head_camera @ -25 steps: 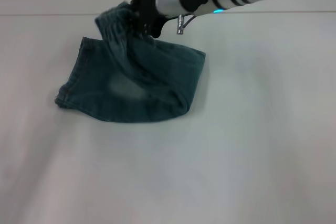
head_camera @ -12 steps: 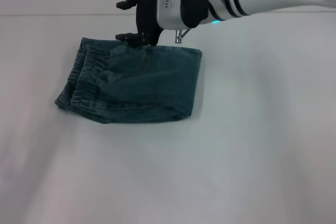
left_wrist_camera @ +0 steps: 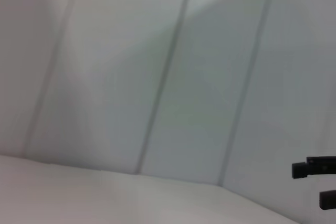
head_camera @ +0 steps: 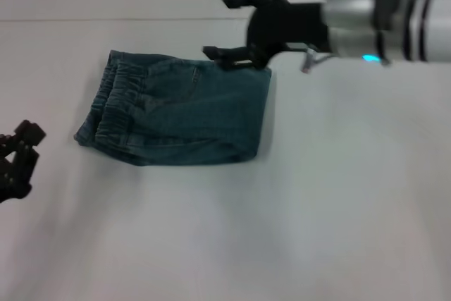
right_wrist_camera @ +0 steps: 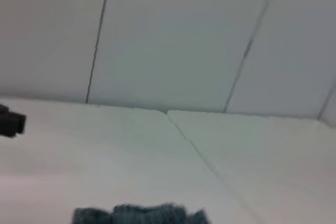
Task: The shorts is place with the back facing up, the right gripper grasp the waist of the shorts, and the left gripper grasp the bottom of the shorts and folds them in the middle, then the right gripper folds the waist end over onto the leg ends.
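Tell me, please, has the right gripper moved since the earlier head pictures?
Yes. The right gripper, open, has drawn back toward the robot's right: earlier it hung over the middle of the far edge of the folded shorts, and now it is at their far right corner.

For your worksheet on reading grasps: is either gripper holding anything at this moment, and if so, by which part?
Nothing is held. The right gripper is open above the far edge of the folded shorts. The left gripper is off to the side, its state unclear.
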You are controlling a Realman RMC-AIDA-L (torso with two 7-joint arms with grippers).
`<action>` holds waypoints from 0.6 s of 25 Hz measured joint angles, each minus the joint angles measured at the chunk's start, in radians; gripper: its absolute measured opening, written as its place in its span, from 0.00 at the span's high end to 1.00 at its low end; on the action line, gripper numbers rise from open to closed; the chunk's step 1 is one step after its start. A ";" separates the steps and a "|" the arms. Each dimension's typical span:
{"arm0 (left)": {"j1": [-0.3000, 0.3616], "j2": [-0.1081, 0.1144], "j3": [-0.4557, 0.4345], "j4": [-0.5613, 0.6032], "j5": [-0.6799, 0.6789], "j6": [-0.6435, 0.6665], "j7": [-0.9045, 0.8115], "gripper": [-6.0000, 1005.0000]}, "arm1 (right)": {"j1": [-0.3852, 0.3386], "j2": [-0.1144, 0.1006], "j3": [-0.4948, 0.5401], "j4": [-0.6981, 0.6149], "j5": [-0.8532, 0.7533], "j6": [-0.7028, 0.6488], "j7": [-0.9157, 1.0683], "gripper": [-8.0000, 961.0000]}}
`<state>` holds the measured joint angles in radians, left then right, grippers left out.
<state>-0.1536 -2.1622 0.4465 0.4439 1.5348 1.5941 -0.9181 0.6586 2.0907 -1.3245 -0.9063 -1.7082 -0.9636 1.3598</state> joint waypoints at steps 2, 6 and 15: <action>-0.006 0.003 0.000 0.019 0.042 0.017 -0.019 0.90 | -0.094 -0.001 0.008 -0.039 0.050 -0.055 0.023 0.04; -0.044 0.021 0.001 0.084 0.197 0.050 -0.147 0.79 | -0.250 0.000 0.014 -0.076 0.119 -0.149 0.022 0.05; -0.112 0.059 -0.006 0.160 0.451 0.147 -0.243 0.60 | -0.431 0.004 0.026 -0.011 0.162 -0.299 -0.097 0.04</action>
<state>-0.2658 -2.1029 0.4403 0.6043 1.9860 1.7406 -1.1611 0.2280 2.0944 -1.2985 -0.9175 -1.5459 -1.2627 1.2624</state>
